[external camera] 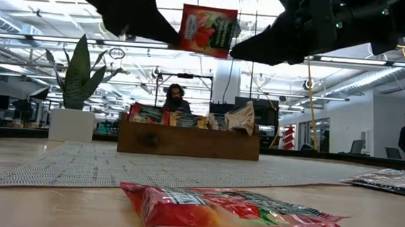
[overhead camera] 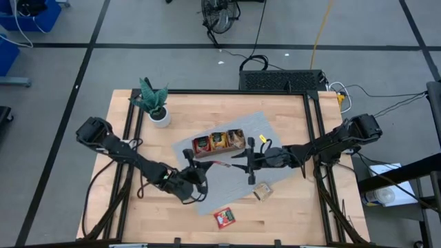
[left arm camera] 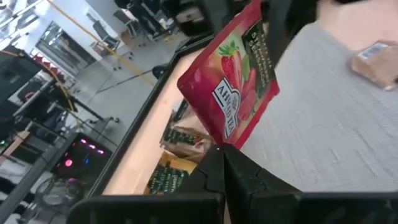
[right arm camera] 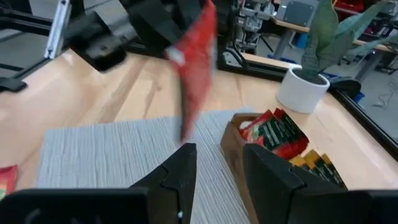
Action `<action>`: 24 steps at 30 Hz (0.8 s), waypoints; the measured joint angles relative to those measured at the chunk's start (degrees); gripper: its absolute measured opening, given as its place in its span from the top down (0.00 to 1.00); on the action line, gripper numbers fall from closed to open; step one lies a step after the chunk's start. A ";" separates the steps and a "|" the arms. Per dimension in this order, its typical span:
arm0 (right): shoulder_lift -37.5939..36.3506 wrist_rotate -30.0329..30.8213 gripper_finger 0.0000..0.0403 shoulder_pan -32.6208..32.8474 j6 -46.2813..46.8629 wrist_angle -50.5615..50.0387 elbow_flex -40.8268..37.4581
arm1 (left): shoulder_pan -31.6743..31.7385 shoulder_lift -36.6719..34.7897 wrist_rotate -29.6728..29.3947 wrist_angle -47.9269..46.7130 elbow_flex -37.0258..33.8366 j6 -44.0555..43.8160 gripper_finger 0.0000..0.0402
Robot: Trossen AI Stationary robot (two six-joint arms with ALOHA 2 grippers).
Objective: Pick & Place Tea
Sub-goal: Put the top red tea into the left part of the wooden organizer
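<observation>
Red tea sachet [external camera: 208,29] held in the air between both arms, above the grey mat [overhead camera: 227,162].

The left gripper [left arm camera: 224,152] pinches its lower edge with fingers pressed together; the right gripper [right arm camera: 217,165] stands close by, fingers spread, gripping nothing. If the left lets go before the right closes, the sachet likely drops short of the wooden tray [overhead camera: 219,142].

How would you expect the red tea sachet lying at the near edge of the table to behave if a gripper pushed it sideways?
The red sachet looks puffy and crinkled, so it would probably buckle rather than slide stiffly. It lies flat on the bare wood, so it is unlikely to roll or tip. Being thin foil, it is likely light and may skid.
</observation>
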 joint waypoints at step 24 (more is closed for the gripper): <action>0.02 -0.11 0.87 0.53 -0.28 6.23 0.00 | 4.34 -0.07 7.76 3.60 -0.01 0.68 1.00</action>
